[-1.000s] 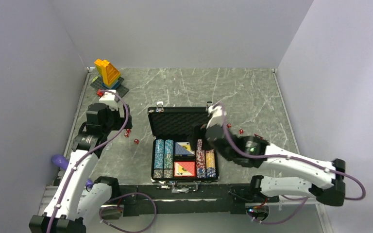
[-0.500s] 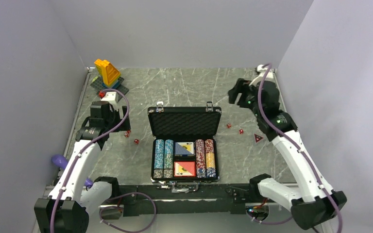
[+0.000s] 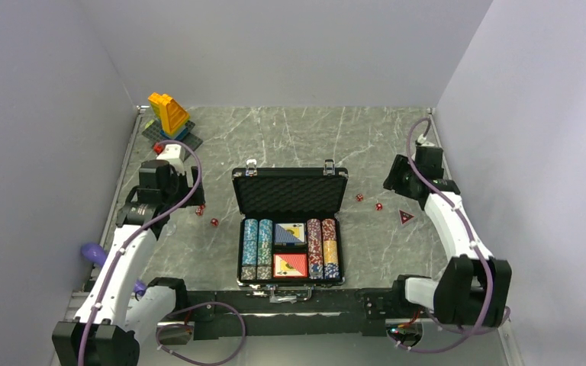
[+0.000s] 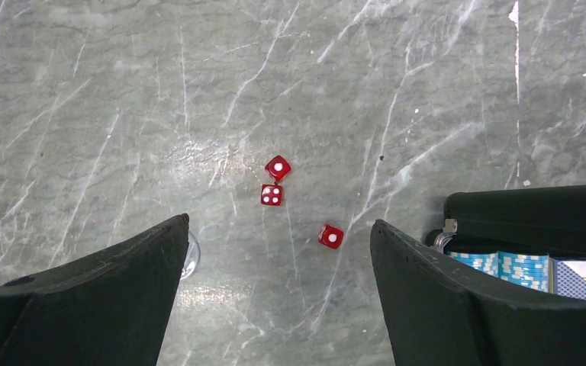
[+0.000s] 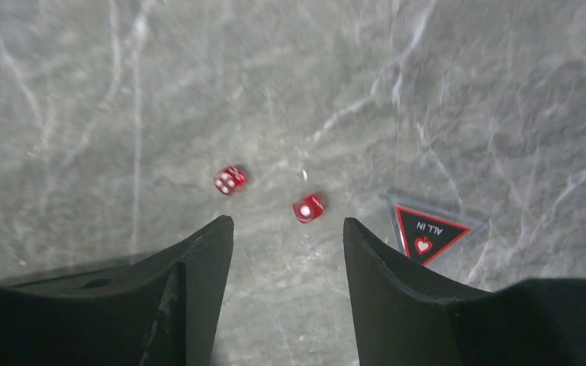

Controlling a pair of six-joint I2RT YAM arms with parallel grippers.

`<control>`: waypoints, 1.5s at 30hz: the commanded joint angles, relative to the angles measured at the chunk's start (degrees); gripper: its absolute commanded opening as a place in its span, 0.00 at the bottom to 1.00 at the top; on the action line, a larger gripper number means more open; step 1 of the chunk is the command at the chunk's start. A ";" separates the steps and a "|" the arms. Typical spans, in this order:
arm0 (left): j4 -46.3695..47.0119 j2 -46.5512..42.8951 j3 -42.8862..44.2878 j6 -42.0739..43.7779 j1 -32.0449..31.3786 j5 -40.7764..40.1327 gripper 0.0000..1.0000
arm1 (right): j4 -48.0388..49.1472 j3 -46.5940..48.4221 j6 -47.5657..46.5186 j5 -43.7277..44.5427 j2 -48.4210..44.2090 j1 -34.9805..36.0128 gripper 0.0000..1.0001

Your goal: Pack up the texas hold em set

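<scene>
Case [image 3: 290, 191] lies open near the arms, chips [image 3: 257, 238] and decks [image 3: 290, 233] inside.
Right gripper [image 5: 286, 221], spread and empty, has pulled back from the far corner over two dice [image 5: 307, 207] by a triangular marker [image 5: 427, 232]; left gripper [image 4: 278, 223] gapes over three dice [image 4: 272, 194].

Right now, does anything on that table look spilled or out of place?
Yes. Three red dice lie loose left of the open case, and two more lie right of it near a black ALL IN triangle. All look scattered, while chips and cards sit neatly inside.
</scene>
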 commanded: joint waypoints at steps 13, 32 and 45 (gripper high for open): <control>1.57 -5.47 2.03 0.93 0.23 2.21 0.93 | -3.48 3.83 -8.95 2.62 19.84 4.06 0.51; 1.46 -5.60 2.20 0.98 0.23 2.84 0.94 | -2.60 4.10 -11.71 9.37 22.77 10.10 0.42; 1.46 -5.56 2.11 0.93 0.23 2.95 0.94 | -1.53 3.48 -12.28 12.70 23.68 12.02 0.35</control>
